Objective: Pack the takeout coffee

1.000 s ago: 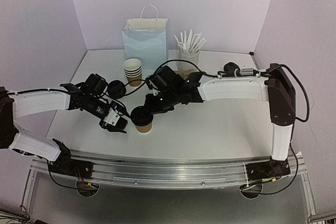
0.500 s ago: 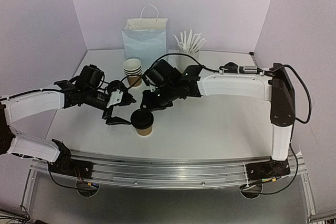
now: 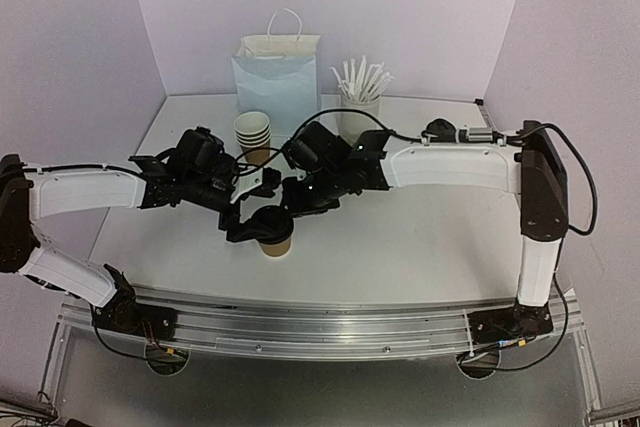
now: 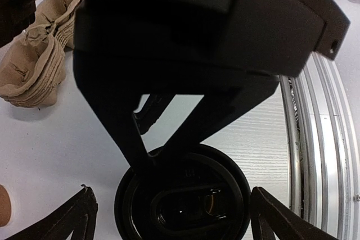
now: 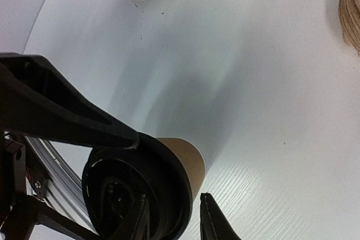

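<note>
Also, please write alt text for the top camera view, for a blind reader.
A brown cup with a black lid stands near the front edge of the table, the left pincer open over it and the right pincer down at the lid. Behind stand a stack of cups, a light blue bag and a cup of white sticks.

Top cam: high behind both bases, looking down over the whole table (image 3: 420, 247). Wrist cams: pointing down, very close (opposite sides). All three share the lidded cup (image 3: 272, 232).
</note>
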